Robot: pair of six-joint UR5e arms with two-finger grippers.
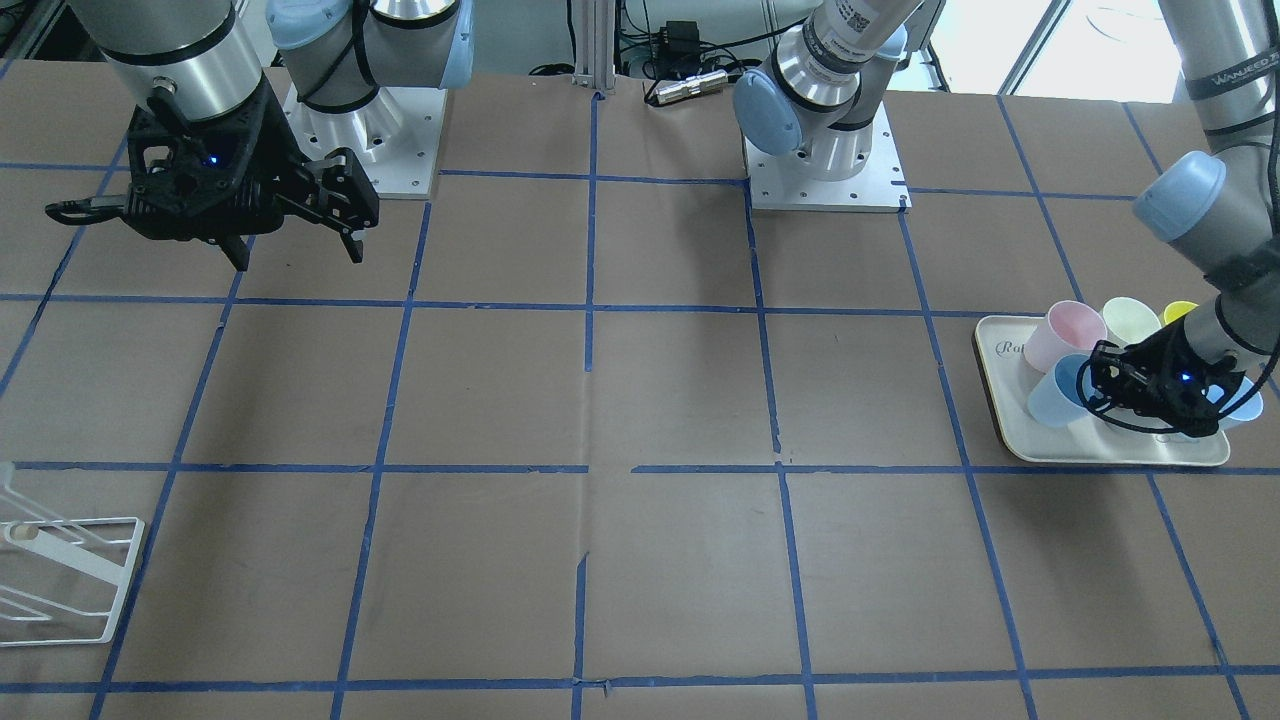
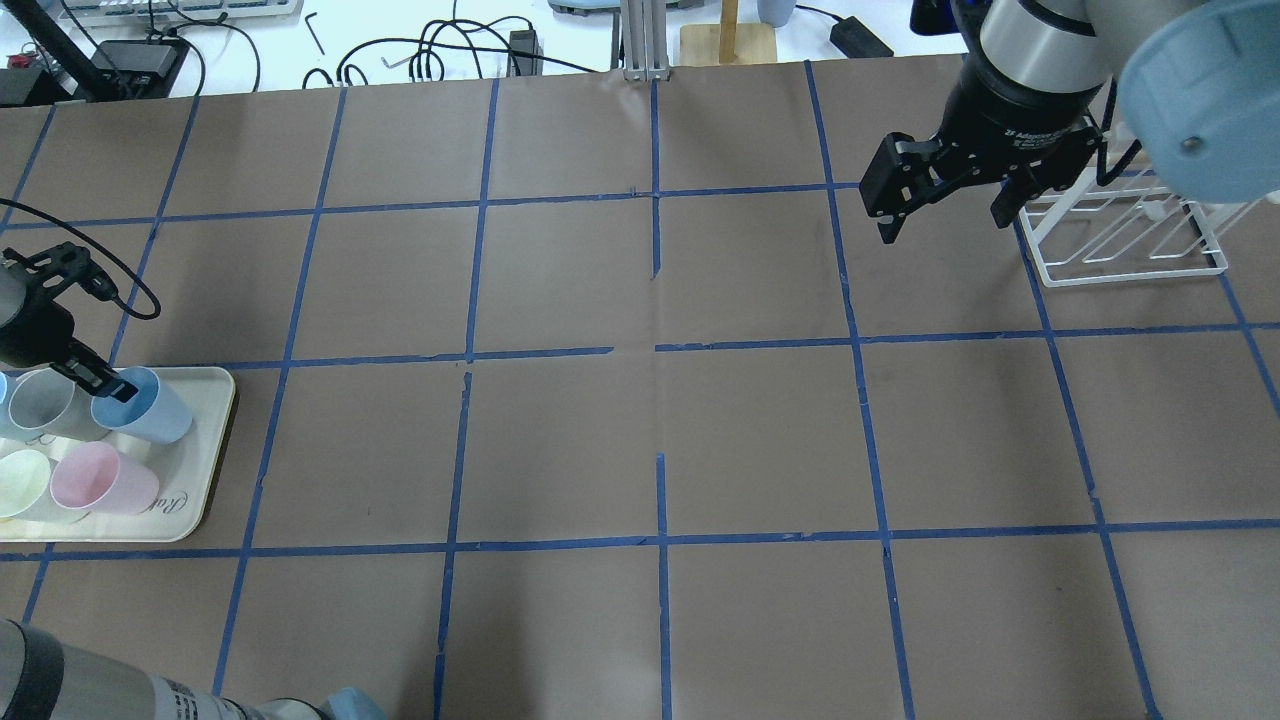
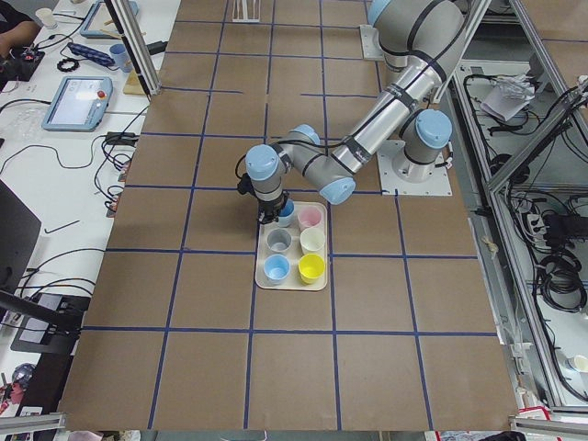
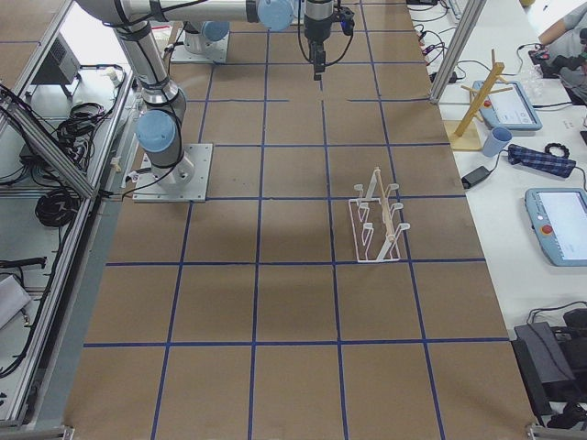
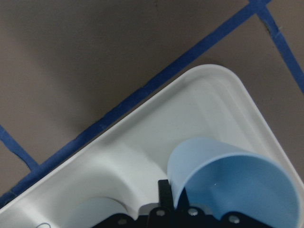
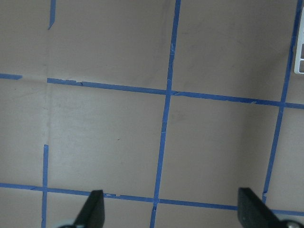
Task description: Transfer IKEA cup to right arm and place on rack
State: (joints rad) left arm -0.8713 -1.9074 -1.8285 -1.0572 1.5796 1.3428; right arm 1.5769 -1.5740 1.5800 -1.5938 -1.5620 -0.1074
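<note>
The IKEA cup (image 2: 155,408), a pale sky-blue tumbler, stands at the corner of the cream tray (image 2: 205,465) on the robot's left. My left gripper (image 2: 105,385) is shut on its rim. In the left wrist view one finger (image 5: 164,190) lies against the outside of the cup's wall (image 5: 209,166); the other is hidden. The cup also shows in the front view (image 1: 1055,392) beside the left gripper (image 1: 1100,380). My right gripper (image 2: 945,228) hangs open and empty above the table, just left of the white wire rack (image 2: 1130,250).
The tray also holds a pink cup (image 2: 105,482), a grey cup (image 2: 40,400), a pale green cup (image 2: 20,482), a yellow cup (image 3: 310,268) and a second blue cup (image 3: 277,268). Brown paper with a blue tape grid covers the table between tray and rack.
</note>
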